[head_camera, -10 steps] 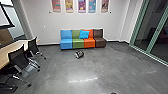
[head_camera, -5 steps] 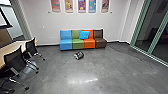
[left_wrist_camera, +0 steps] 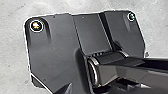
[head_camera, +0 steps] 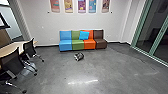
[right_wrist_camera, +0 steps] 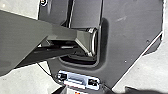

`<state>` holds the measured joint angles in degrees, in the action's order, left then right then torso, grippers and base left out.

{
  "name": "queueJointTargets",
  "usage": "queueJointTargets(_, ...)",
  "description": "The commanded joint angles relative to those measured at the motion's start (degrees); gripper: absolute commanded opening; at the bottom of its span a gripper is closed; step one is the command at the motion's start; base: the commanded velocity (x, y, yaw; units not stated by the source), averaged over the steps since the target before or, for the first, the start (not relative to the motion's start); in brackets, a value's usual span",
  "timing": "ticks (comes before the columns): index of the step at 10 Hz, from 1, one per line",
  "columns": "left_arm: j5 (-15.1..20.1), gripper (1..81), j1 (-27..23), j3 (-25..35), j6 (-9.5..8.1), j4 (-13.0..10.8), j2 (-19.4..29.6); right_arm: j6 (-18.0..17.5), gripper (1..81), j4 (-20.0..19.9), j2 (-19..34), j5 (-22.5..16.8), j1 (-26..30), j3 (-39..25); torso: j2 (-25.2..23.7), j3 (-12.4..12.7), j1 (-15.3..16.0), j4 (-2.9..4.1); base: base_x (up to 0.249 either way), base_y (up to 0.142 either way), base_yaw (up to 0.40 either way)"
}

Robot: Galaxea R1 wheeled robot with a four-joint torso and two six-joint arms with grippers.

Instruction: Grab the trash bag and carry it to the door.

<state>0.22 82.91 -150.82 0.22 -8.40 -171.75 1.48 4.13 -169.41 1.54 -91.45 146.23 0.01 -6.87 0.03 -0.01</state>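
A dark bundle with pale patches, which looks like the trash bag point(head_camera: 79, 56), lies on the grey floor in the head view, a short way in front of the sofa. Nothing touches it there. Both wrist views look down on the robot's own dark plate and jointed bar with pale floor around them. Whether either gripper is open or shut cannot be made out.
A sofa in blue, green, orange and brown point(head_camera: 78, 44) with a blue cushion point(head_camera: 84, 35) stands against the back wall. Black chairs point(head_camera: 30, 50) line a wooden table point(head_camera: 12, 49) at the left. Green-framed glass panels point(head_camera: 150, 30) run along the right.
The camera has come slightly forward: the sofa and bundle look a little nearer, and the table and chairs have slid toward the left edge. The bundle itself shows no move.
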Motion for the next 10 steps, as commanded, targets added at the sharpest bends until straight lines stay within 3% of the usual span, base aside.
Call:
queueJointTargets(1,3.2,81.1,-2.3,0.4,0.48,0.0,0.3,0.3,81.1,0.4,0.1,-3.4,1.1,-0.3,0.0,0.0,0.0,0.0,0.158,0.074,0.0)
queueJointTargets(10,2.3,81.1,-2.3,0.2,0.4,0.1,0.3,0.3,81.1,0.4,-0.1,-3.4,1.2,-0.3,0.0,0.0,0.0,0.0,0.163,0.067,0.0)
